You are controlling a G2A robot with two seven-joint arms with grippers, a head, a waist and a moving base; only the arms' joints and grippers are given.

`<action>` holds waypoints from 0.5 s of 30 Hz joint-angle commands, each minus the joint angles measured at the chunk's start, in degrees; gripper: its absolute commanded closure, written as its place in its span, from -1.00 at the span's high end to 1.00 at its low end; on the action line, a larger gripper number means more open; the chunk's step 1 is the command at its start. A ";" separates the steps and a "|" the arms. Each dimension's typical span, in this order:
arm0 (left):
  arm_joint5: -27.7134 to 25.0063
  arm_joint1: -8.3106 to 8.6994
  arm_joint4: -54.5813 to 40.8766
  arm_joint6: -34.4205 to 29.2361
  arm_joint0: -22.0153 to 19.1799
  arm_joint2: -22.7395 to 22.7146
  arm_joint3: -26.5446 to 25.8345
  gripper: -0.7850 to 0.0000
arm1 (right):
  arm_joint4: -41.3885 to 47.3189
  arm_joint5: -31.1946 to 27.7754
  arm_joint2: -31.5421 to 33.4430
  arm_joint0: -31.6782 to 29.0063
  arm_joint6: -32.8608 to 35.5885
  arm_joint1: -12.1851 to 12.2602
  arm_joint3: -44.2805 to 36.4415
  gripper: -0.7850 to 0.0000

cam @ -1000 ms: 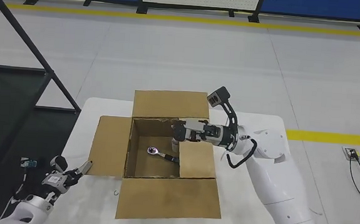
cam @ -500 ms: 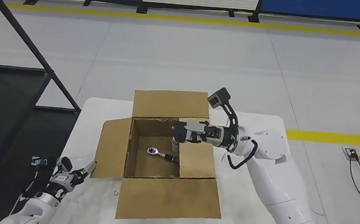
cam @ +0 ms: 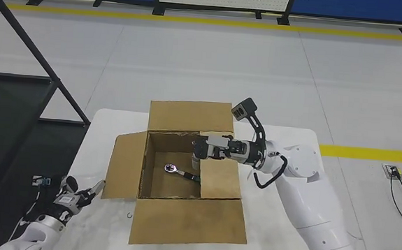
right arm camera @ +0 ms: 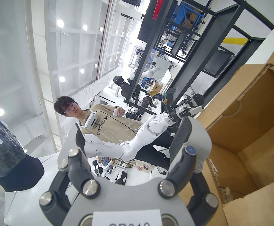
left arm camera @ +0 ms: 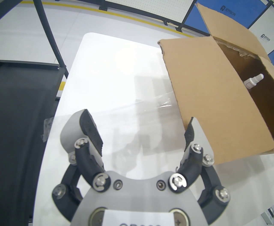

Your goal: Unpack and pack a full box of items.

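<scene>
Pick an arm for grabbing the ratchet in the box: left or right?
Right, likely. The right gripper hangs open over the box, close to the ratchet. The left gripper, open too, sits beyond the box's outer flap, near the table edge.

A white desk [cam: 95, 152] with rounded corners is seen, on which an open cardboard box [cam: 187, 222] is placed with its flaps unfolded, and a small clear scrap [left arm camera: 164, 104] is left just beside it.
</scene>
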 commanded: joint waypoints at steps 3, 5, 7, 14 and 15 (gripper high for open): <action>-0.84 -0.08 -2.57 0.76 0.18 -0.52 -0.59 1.00 | 0.21 -0.12 -0.13 0.01 -0.17 0.12 0.02 1.00; -2.65 -0.06 -6.41 0.63 0.89 -1.90 -2.03 1.00 | 0.06 -0.06 -0.19 0.05 -0.33 0.18 0.00 1.00; -3.65 0.06 -8.47 0.86 2.47 -4.50 -4.89 1.00 | -0.01 -0.02 -0.32 0.09 -0.40 0.26 -0.11 1.00; -5.81 0.06 -14.33 2.93 6.81 -10.88 -12.76 1.00 | 0.01 0.30 -0.94 0.64 -0.29 0.38 0.08 1.00; -6.18 0.03 -15.45 3.49 7.52 -12.13 -14.32 1.00 | 0.10 0.39 -1.11 0.73 -0.25 0.39 0.20 1.00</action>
